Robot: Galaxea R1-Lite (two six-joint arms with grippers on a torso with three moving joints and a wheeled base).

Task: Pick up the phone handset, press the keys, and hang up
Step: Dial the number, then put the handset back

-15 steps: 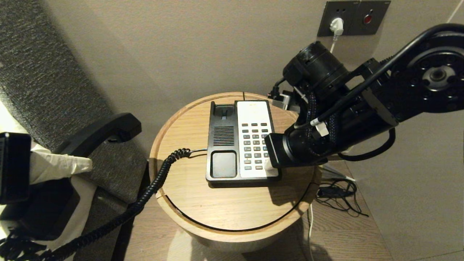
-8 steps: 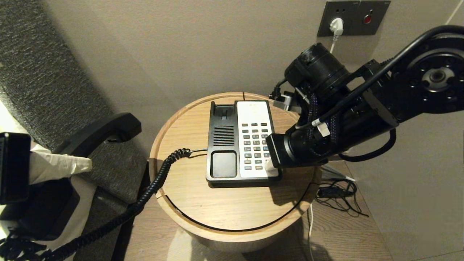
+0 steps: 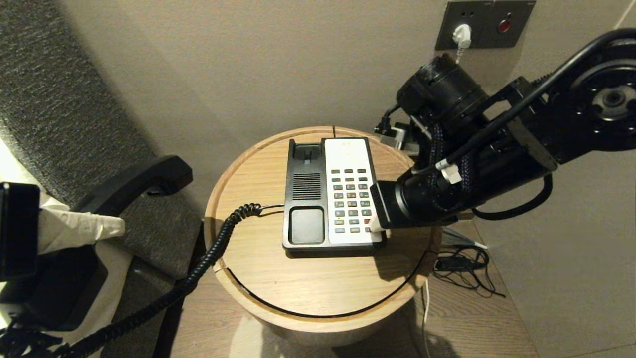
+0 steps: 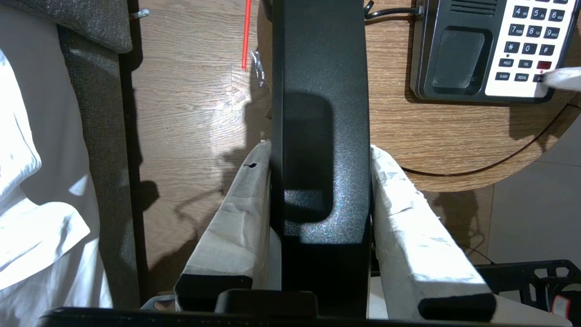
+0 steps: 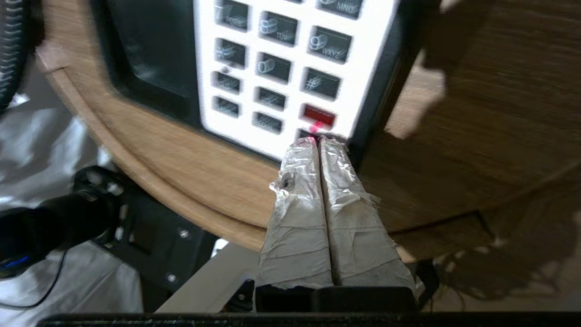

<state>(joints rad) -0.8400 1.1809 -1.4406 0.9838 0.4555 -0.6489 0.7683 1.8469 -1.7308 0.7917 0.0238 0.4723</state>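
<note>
phone handset clamped in left pincer

Your right gripper sits at the near right corner of the phone base, fingertips together against the bottom row of keys. The base lies on the round table. Well off to the left of that, your left gripper clamps the phone handset out past the table's edge. The coiled cord runs from the base's left side, over the rim, down towards the handset.
</note>
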